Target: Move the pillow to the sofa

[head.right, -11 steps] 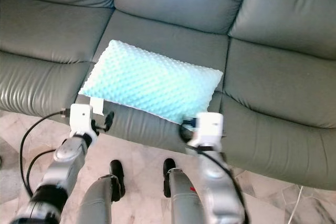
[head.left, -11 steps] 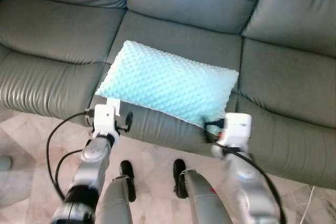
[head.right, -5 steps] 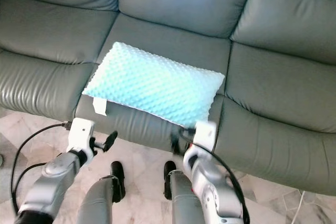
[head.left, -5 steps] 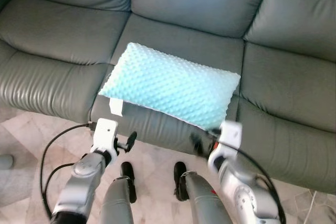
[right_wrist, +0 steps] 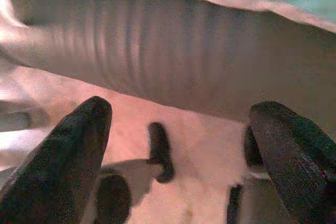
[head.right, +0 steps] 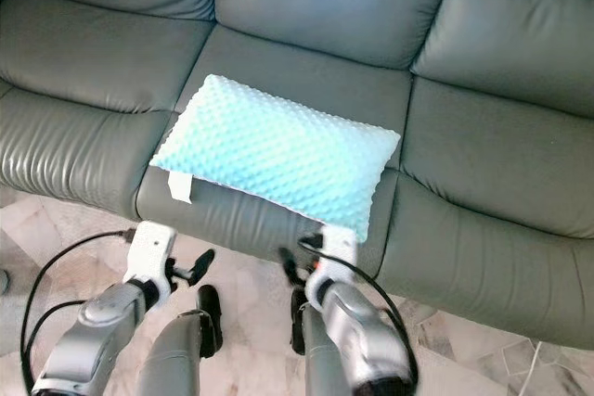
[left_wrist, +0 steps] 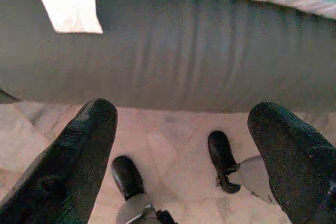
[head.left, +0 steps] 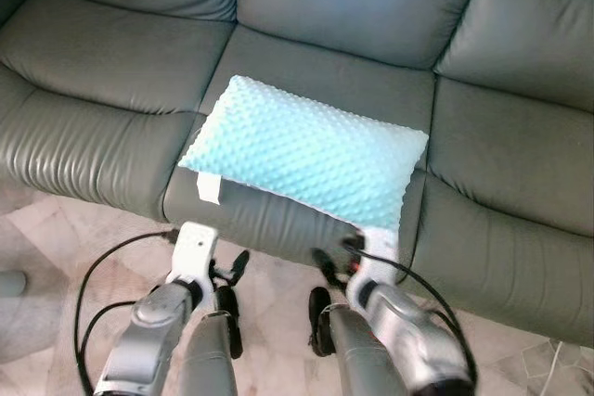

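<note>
Now, pillow (head.left: 306, 159): frame centre on sofa (head.left: 520, 164), long axis slanting upper-left to lower-right.
Left gripper (head.left: 229, 271): spread, empty, below pillow.
Right gripper (head.left: 332, 259): spread, empty, nearer.

Below me lies a pale marbled tile floor (head.left: 56, 248). A white cable (head.left: 548, 359) trails across it at my right, near the frame's corner.
</note>
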`<state>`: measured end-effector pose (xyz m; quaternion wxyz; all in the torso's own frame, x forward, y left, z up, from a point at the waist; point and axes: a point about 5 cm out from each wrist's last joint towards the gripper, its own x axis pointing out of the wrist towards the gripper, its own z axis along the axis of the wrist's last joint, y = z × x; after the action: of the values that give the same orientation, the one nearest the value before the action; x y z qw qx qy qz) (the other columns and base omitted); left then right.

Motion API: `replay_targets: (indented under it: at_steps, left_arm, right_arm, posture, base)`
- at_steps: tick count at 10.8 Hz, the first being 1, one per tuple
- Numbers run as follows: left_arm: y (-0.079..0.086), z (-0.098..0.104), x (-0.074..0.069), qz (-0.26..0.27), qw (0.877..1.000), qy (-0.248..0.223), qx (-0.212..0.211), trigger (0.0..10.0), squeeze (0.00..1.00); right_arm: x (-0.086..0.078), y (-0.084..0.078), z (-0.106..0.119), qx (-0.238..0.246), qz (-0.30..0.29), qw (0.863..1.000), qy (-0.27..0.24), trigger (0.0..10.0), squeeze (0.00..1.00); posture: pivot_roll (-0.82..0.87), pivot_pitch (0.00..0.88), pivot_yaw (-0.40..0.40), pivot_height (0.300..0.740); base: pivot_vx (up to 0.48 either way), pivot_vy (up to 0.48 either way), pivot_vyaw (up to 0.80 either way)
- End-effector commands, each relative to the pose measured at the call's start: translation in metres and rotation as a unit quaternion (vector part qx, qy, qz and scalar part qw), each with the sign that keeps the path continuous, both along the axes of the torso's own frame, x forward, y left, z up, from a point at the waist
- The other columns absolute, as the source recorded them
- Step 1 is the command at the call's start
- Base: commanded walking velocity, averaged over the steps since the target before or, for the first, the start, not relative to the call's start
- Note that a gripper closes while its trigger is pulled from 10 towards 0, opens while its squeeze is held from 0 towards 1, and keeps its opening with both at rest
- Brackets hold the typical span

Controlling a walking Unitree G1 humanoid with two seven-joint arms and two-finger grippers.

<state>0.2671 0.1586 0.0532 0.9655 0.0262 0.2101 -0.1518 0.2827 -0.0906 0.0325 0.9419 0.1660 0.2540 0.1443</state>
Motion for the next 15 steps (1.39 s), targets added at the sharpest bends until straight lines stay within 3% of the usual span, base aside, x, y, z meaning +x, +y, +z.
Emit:
replay_targets:
  at_steps: [1,4,7,9,13,15]
  left_arm:
    - [0.000,-0.009,-0.010,-0.004,1.000,0.027,-0.003,10.0,0.00]
    - [-0.004,-0.003,-0.009,-0.008,1.000,0.027,-0.012,10.0,0.00]
    - [-0.004,0.000,-0.010,-0.007,0.999,0.030,-0.013,10.0,0.00]
    - [-0.004,0.001,-0.009,-0.005,0.999,0.030,-0.012,10.0,0.00]
    - [-0.004,0.002,-0.009,0.001,0.999,0.031,-0.011,10.0,0.00]
    - [-0.004,0.001,-0.010,0.002,0.999,0.032,-0.009,10.0,0.00]
  right_arm:
    - [-0.010,-0.010,-0.022,-0.009,-0.005,1.000,0.027,10.0,0.00]
    - [0.000,-0.037,-0.038,-0.054,-0.014,0.998,0.033,10.0,0.00]
    - [0.001,-0.048,-0.043,-0.082,-0.017,0.996,0.013,10.0,0.00]
    - [0.007,-0.053,-0.038,-0.109,-0.021,0.994,-0.011,10.0,0.00]
    - [0.020,-0.080,-0.026,-0.189,-0.071,0.978,-0.044,10.0,0.00]
    - [0.021,-0.086,-0.024,-0.199,-0.085,0.975,-0.048,10.0,0.00]
  posture:
    - [-0.07,0.442,0.010,0.740]
    - [-0.06,0.452,0.014,0.740]
    - [-0.04,0.459,0.021,0.740]
    - [-0.04,0.459,0.024,0.740]
    - [-0.03,0.460,0.021,0.740]
    - [-0.03,0.461,0.021,0.740]
  base:
    - [0.000,0.000,0.00]
    - [0.000,0.000,0.00]
    - [0.000,0.000,0.00]
    - [0.000,0.000,0.00]
    - [0.000,0.000,0.00]
    - [0.000,0.000,0.00]
